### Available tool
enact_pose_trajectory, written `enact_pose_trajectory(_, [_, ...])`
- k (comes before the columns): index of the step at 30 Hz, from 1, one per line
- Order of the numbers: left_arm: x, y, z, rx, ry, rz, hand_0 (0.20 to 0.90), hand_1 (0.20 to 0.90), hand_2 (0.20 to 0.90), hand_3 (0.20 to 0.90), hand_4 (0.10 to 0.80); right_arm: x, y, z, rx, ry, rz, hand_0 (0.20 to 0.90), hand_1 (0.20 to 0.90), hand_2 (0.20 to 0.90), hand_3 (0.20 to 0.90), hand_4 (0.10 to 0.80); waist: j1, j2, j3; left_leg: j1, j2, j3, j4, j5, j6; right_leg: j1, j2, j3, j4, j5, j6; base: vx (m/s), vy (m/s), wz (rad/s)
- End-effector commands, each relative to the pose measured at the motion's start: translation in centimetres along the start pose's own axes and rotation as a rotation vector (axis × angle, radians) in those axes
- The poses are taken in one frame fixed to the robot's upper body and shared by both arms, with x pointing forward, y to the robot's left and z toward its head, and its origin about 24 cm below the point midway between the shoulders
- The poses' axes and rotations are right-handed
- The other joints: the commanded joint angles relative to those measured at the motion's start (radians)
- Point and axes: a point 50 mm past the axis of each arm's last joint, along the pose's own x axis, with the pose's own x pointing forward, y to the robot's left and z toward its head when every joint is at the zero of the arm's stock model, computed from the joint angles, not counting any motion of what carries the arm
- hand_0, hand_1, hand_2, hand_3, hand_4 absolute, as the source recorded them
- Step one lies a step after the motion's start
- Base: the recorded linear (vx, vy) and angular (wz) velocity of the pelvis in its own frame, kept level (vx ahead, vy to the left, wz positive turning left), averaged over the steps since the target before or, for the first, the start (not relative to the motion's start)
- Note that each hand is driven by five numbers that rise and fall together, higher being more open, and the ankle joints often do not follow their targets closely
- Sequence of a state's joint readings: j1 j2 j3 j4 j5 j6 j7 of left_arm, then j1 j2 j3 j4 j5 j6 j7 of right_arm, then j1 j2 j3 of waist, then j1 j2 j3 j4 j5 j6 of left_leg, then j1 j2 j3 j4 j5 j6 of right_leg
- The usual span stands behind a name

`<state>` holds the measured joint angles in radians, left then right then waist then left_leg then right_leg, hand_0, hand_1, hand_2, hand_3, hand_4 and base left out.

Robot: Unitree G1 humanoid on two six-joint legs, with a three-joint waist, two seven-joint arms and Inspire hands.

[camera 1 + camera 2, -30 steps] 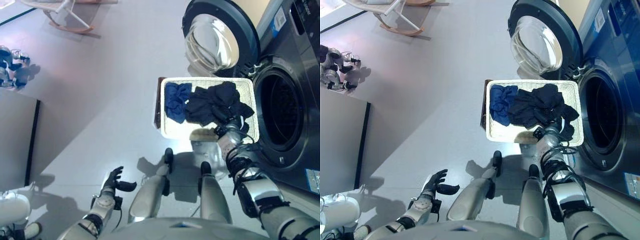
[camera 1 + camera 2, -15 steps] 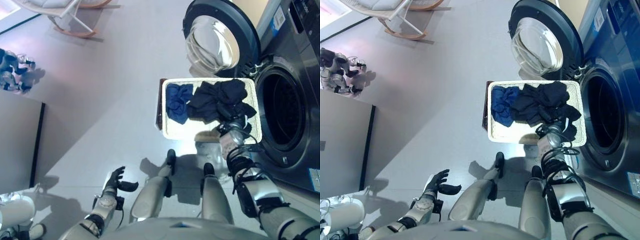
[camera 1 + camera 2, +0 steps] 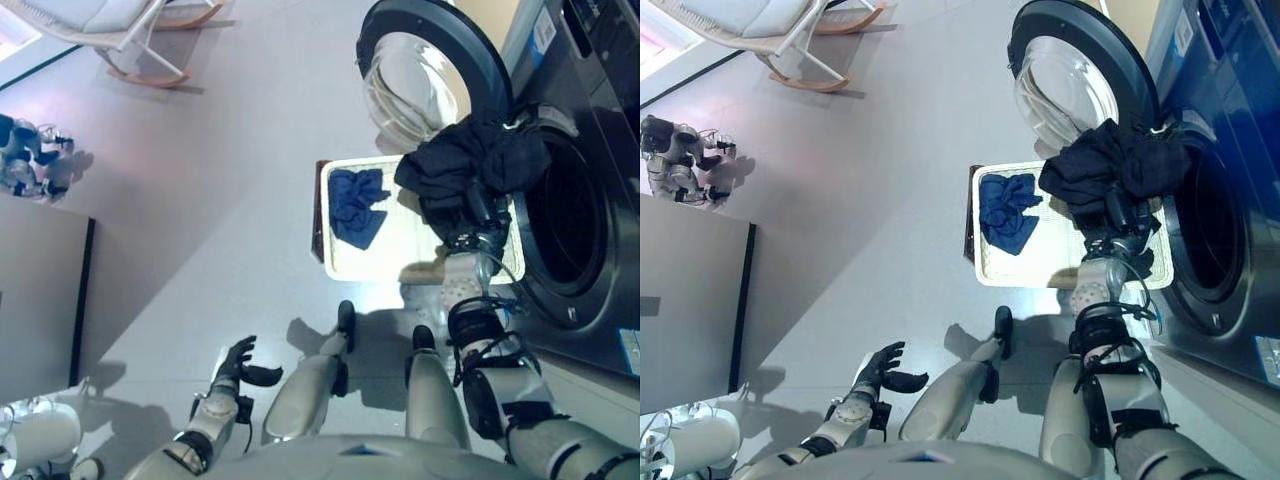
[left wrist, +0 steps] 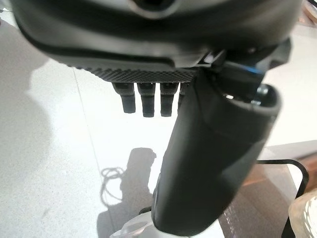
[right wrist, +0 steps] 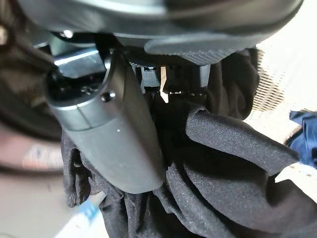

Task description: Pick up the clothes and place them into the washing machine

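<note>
My right hand (image 3: 478,225) is shut on a bundle of black clothes (image 3: 470,162), raised above the white basket (image 3: 345,265) and hanging just in front of the washing machine's round opening (image 3: 565,225). In the right wrist view the thumb (image 5: 106,124) presses into the black cloth (image 5: 223,163), which bunches round the fingers. A blue garment (image 3: 357,203) lies in the basket's left half. The machine's door (image 3: 430,70) stands swung open behind the basket. My left hand (image 3: 238,365) hangs low at the left, open and holding nothing.
The dark grey washing machine (image 3: 600,120) fills the right side. A rocking chair (image 3: 120,30) stands at the far left back. A grey cabinet (image 3: 35,280) sits at the left edge, with another robot (image 3: 680,160) beyond it.
My right hand has lifted the black clothes out of the basket, up and toward the machine's opening. The blue garment stays in the basket. The camera has shifted a little.
</note>
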<state>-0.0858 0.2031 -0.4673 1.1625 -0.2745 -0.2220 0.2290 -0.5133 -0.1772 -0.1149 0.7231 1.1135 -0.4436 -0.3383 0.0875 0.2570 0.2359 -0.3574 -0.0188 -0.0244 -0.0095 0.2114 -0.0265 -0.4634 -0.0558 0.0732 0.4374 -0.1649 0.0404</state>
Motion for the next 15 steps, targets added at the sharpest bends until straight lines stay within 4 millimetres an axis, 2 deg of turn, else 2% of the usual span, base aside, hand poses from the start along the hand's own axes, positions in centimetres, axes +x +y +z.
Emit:
enact_pose_trajectory(1, [0.0,0.7,-0.9,0.007,0.039,0.033,0.9,0.9,0.9,0.9,0.8,-0.6,4.8,2.7,0.191,-0.141,0.221,0.3,0.3,0.3,0.3,0.4,-0.011,-0.016,-0.046,0.006,-0.061,0.02,0.055,-0.121,0.012,0.083,-0.068,-0.008,-0.259,0.178,0.06,0.0,0.0,0.0])
enact_pose_trajectory(4, [0.1,0.5,-0.4,0.006,0.028,0.029,0.9,0.9,0.9,0.9,0.8,-0.3,5.3,2.9,0.254,-0.15,0.188,0.3,0.3,0.3,0.3,0.4,-0.009,-0.006,-0.03,-0.013,-0.065,0.02,0.057,-0.115,0.011,0.065,-0.065,-0.006,-0.257,0.182,0.056,-0.045,0.012,0.0])
enact_pose_trajectory(9, [0.5,0.3,0.9,-0.006,-0.012,0.024,0.9,0.9,0.9,0.9,0.8,0.7,7.4,4.2,0.351,-0.18,0.165,0.3,0.3,0.3,0.3,0.4,-0.003,0.008,0.01,-0.08,-0.078,0.027,0.091,-0.116,0.018,-0.011,-0.058,0.017,-0.237,0.209,0.05,-0.115,0.04,-0.06])
enact_pose_trajectory(11, [0.8,0.5,1.9,-0.024,-0.042,0.038,0.9,0.9,0.9,0.9,0.8,1.1,9.5,5.8,0.425,-0.219,0.169,0.3,0.3,0.3,0.3,0.4,0.001,0.009,0.046,-0.143,-0.087,0.037,0.146,-0.133,0.022,-0.075,-0.049,0.039,-0.195,0.206,0.042,-0.141,0.033,-0.11])
enact_pose_trajectory(15, [1.2,0.9,3.5,-0.029,-0.093,0.049,0.9,0.9,0.9,0.9,0.8,1.4,11.8,8.2,0.517,-0.278,0.179,0.3,0.3,0.3,0.3,0.4,0.004,0.013,0.082,-0.231,-0.096,0.044,0.207,-0.136,0.022,-0.177,-0.038,0.058,-0.107,0.197,0.032,-0.102,0.028,-0.15])
